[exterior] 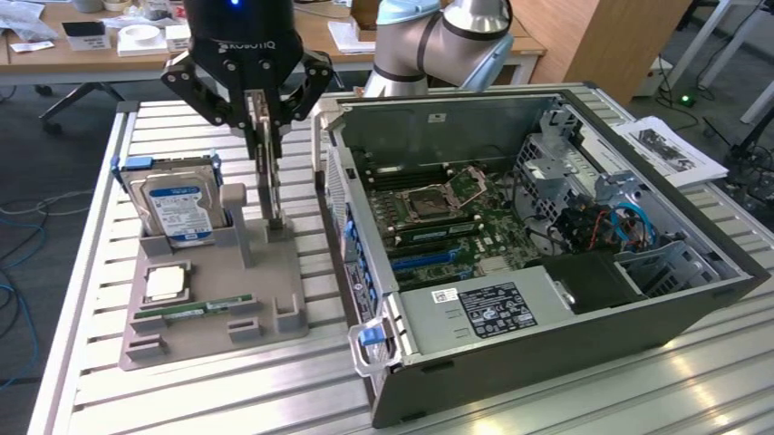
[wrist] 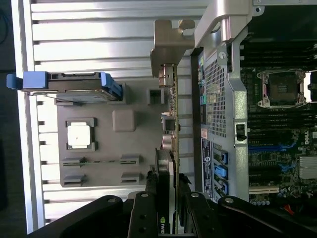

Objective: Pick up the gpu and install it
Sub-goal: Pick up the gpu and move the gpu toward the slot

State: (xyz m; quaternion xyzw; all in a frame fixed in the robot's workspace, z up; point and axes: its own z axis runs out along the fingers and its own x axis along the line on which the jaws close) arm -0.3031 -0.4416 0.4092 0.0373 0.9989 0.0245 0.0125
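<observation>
Parts are sitting in a gray holder (exterior: 206, 335) on the slatted counter (exterior: 181, 399), toward the exterior view's left. A hard drive (exterior: 181, 207) is standing on edge, with a processor (exterior: 166, 283) and a memory stick (exterior: 194, 309) lying in front of it.

Moving right, we are finding the gpu (exterior: 275, 195) held upright above the holder's far side. The end effector (exterior: 265, 140) is gripping the card's upper edge, closed against both faces. Farther right, just beside the holder, the open computer case (exterior: 677, 299) is exposing its motherboard (exterior: 484, 227).

In the wrist view, the card's silver bracket (wrist: 166, 44) is reaching toward the case wall.

We are judging the hold to be narrow. With only the top edge pinched, the board could be pivoting or slipping now that its weight is free. With the case so close, the bracket could be catching on the rim.
</observation>
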